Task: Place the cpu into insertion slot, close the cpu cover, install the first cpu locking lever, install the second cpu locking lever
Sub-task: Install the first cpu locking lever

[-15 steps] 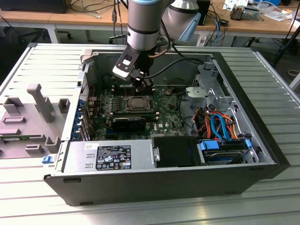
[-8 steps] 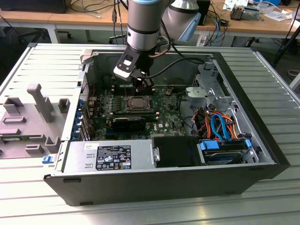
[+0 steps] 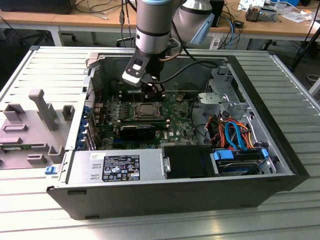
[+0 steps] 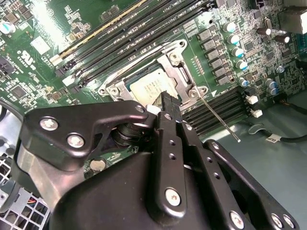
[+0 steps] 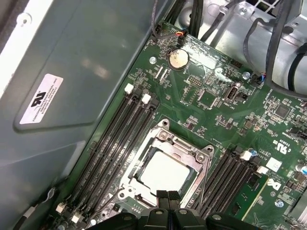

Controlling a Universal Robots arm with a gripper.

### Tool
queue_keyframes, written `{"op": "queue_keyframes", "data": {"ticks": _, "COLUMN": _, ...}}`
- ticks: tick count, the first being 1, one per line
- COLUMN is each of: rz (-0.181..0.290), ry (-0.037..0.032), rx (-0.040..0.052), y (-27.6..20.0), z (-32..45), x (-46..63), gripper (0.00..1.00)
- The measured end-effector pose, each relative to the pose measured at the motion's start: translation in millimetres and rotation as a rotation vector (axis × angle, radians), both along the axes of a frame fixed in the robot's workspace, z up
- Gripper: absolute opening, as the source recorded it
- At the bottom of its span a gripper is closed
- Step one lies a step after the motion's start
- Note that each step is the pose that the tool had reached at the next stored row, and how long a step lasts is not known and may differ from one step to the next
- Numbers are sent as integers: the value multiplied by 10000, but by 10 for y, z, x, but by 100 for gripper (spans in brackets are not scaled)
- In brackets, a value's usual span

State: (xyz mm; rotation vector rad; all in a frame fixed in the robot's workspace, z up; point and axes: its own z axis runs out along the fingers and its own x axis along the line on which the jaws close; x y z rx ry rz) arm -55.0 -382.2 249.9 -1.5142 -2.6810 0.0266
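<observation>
The exterior view stood off the arm (image 3: pixel 152 30), high and well back, and looked down at a slant into the open computer case (image 3: pixel 150 200) lying on the slatted desk (image 3: pixel 45 65), taking in the whole case. Both wrist views rode close above the motherboard (image 5: pixel 216 91): the first looked steeply down past the tool (image 5: pixel 168 196), the second along the tool's (image 4: pixel 165 103) black body, which blocked much of its frame. All three shared the insertion slot (image 3: pixel 148 109) holding the cpu (image 5: pixel 163 172), and the wrist views also shared the memory slots (image 4: pixel 144 24) beside it.
</observation>
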Motion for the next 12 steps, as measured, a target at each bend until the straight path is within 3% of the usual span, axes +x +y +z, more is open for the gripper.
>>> {"op": "queue_keyframes", "data": {"ticks": 12, "rz": 559, "ry": 0, "rx": 0, "y": 0, "z": 0, "x": 0, "gripper": 11}}
